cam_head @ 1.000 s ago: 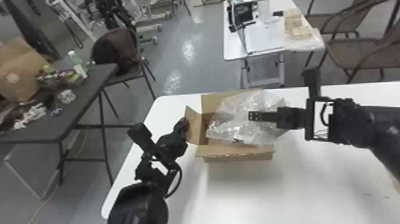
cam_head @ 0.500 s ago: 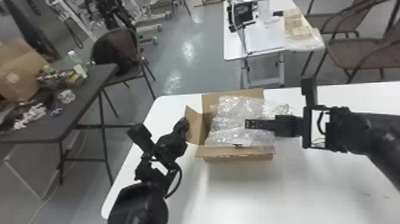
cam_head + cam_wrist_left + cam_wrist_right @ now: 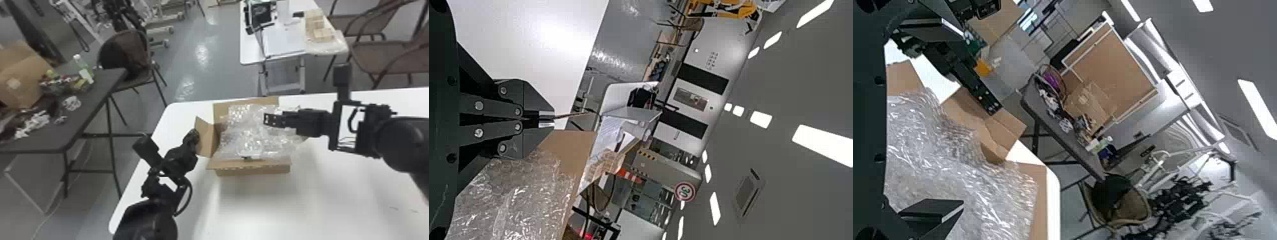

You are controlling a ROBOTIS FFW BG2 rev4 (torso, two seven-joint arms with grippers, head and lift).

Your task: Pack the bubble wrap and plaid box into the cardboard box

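The cardboard box (image 3: 253, 172) stands open on the white table, with bubble wrap (image 3: 258, 137) spread over its opening and past its right side. A small dark thing shows at the wrap's near edge. My left gripper (image 3: 195, 135) is at the box's left flap (image 3: 206, 138); in the left wrist view this gripper (image 3: 547, 119) is shut on the flap's thin edge. My right gripper (image 3: 267, 119) is over the wrap, pointing left. In the right wrist view that gripper (image 3: 948, 120) stands open, its fingers wide apart, with the bubble wrap (image 3: 968, 185) close by.
Bare white table (image 3: 265, 207) lies in front of the box. A dark table (image 3: 86, 115) with loose items and another carton (image 3: 22, 76) stands at the left. Behind are a chair (image 3: 126, 59) and a second white table (image 3: 249, 48).
The bubble wrap has shifted and lies more spread over the box. My right gripper has risen and opened wide. The left arm has kept still.
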